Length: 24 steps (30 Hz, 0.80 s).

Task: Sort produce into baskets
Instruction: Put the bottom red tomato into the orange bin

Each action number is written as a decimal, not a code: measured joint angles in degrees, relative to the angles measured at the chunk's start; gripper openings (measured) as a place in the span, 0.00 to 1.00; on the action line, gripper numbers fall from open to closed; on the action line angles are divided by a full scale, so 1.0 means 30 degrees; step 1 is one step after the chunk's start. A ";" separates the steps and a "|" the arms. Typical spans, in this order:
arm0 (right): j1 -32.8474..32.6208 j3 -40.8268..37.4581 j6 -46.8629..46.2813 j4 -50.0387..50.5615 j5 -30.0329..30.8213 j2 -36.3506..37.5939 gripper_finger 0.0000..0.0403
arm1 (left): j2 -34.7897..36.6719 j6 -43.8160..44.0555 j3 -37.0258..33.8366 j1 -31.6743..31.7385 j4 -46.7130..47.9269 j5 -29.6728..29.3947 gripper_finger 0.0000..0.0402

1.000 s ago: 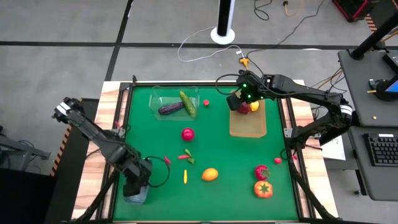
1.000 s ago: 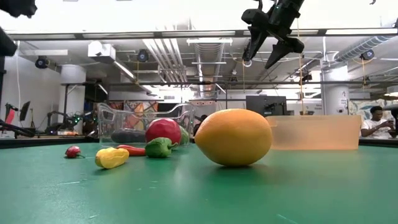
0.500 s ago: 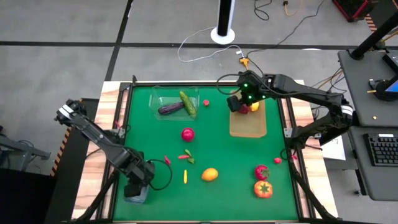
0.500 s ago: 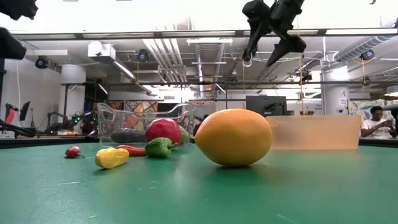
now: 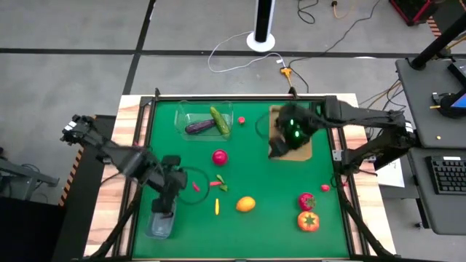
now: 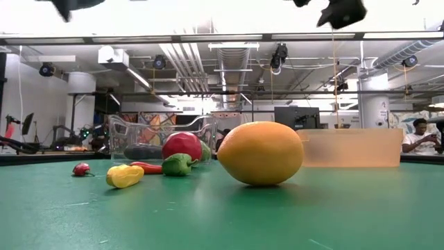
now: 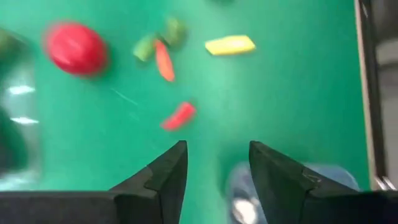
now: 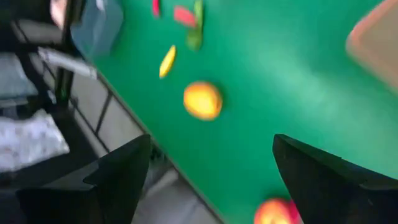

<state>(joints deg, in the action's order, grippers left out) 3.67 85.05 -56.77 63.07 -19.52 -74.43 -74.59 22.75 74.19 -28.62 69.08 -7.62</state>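
Evidently the produce was still mostly loose on the green table: an orange fruit near the middle front, a small yellow chilli just beside it, a red round fruit farther back, a cluster of red and green chillies between them, and a tomato with a strawberry-like red fruit at the front right. Only the eggplant and cucumber lay inside the clear plastic tub at the back left. The left gripper hung with its fingers parted and nothing between them, above the mat near the bluish-grey tub at the front left. The right gripper was over the near edge of the tan plastic bin, its fingers spread wide and empty in the right wrist view. These looked like light, hard plastic toys, smooth and probably slippery; the round ones would likely roll if nudged, so a grip across the widest part seemed safest. The chillies were thin and lay flat on the mat, so they would probably need fingertips brought low and closed across the narrow body. Nothing appeared fragile.
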 joint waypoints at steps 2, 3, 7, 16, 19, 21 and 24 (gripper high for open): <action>-0.1529 -0.0115 -0.1072 0.0214 -0.0002 -0.0076 0.81 | 0.0119 -0.1306 0.0620 0.1085 -0.0022 -0.0472 0.37; -0.2232 -0.0222 -0.1632 0.0410 -0.0009 -0.0088 0.81 | 0.0179 -0.1937 0.0832 0.1622 0.0004 -0.0644 0.37; -0.5066 -0.0946 -0.4369 0.1591 0.0190 -0.0103 0.81 | 0.0345 -0.4353 0.1722 0.3665 -0.0076 -0.0794 0.34; -0.9029 -0.3866 -0.9622 0.3562 0.2193 0.0401 0.79 | 0.1188 -0.8253 0.3287 0.5929 -0.5101 -0.0783 0.31; -0.9727 -0.5137 -1.0884 0.3442 0.2212 0.0443 0.78 | 0.1590 -0.8882 0.3299 0.6177 -0.7026 -0.0640 0.31; -1.0090 -0.6062 -1.1499 0.3142 0.2196 0.0443 0.78 | 0.1865 -0.9066 0.3197 0.6259 -0.7911 -0.0620 0.31; -1.0386 -0.7600 -1.2348 0.1448 0.2153 0.0443 0.78 | 0.2116 -0.9057 0.3095 0.6358 -0.8164 -0.0634 0.31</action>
<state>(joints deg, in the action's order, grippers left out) -27.49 62.25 -93.82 67.42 -13.06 -73.10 -68.24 -4.42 83.47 -9.54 44.59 -9.52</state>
